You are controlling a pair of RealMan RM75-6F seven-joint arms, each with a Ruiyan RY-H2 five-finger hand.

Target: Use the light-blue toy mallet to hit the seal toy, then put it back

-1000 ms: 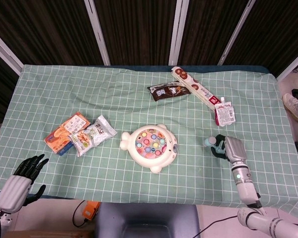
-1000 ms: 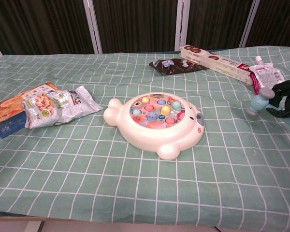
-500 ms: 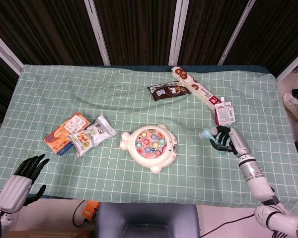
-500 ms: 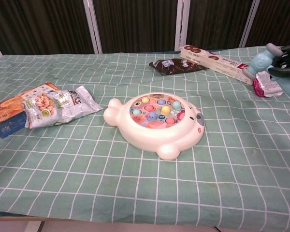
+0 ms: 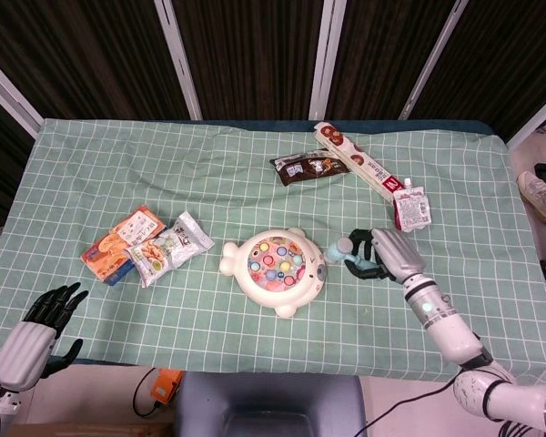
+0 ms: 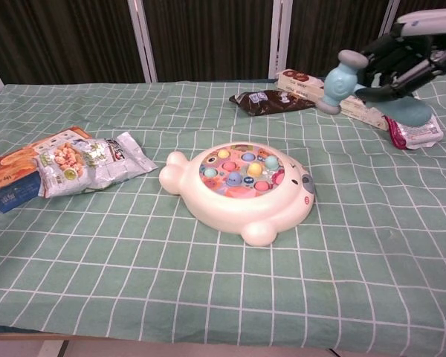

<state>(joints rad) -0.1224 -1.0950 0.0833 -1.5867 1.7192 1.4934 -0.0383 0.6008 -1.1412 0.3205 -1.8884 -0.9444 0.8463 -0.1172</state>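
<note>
Mallet raised beside the seal toy, ready for your strike.

Your right robot hand [image 6: 409, 56] grips the light-blue mallet [image 6: 340, 80] aloft, head pointing toward the seal toy [image 5: 276, 270] on the table [image 5: 255, 182]; your left robot hand [image 5: 41, 326] idles with fingers spread, keeping clear.

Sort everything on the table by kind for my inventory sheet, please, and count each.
Toys: 2, the seal toy and the light-blue toy mallet held by the right hand.
Snack bags: 2, one at left, one dark brown.
Snack boxes: 2, one long, one orange-and-blue.
Spouted drink pouch: 1.
Total: 7.
</note>
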